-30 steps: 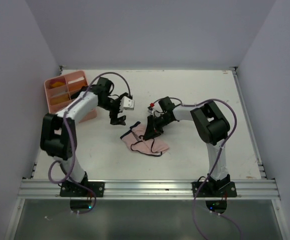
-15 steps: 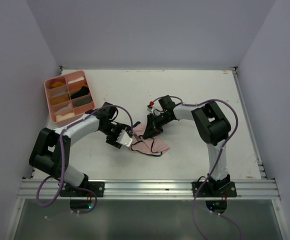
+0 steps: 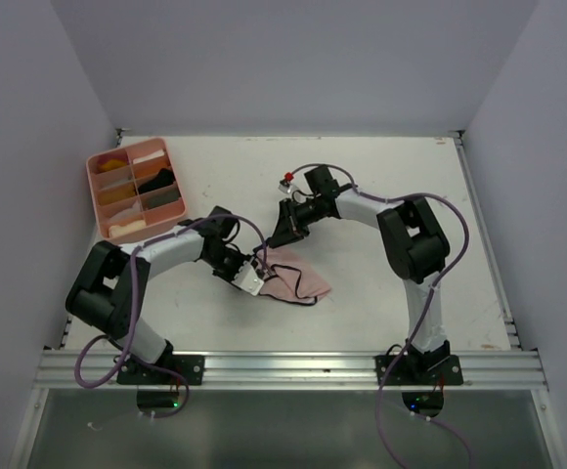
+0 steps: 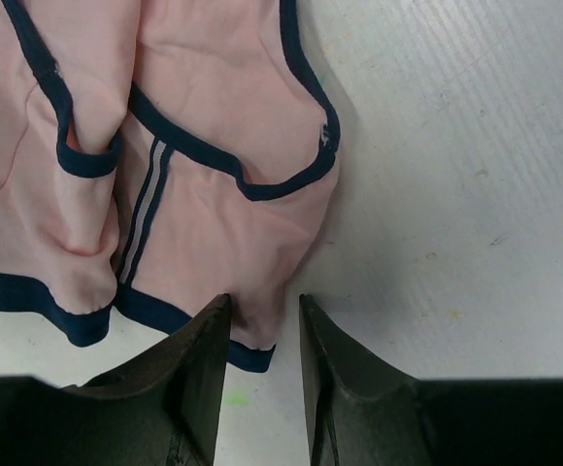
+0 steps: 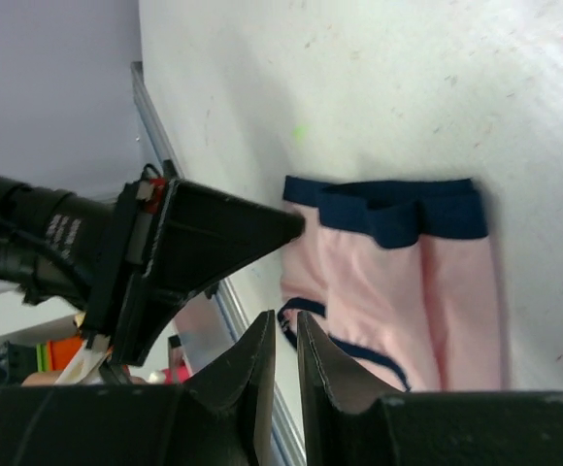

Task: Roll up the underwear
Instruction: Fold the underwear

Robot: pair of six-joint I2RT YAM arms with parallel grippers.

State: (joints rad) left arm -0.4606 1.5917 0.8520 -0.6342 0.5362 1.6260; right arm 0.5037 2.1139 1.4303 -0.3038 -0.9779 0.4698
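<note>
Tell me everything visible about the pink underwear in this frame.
The pink underwear is soft, pale pink cloth with dark navy edging and a thin dark double stripe. It lies not yet rolled, loosely folded and creased, on the white table between the two arms. The left claw straddles its near hem, fingers apart. The right claw hangs clear of it.

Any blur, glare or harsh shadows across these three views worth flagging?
Top external: even, soft light, no glare, pink underwear sharp. Left wrist: the fabric and its dark edging crisp, faint shadow along its right side, left gripper dark at the bottom edge. Right wrist: right gripper close to the lens and slightly soft, table texture clear, no glare.
</note>
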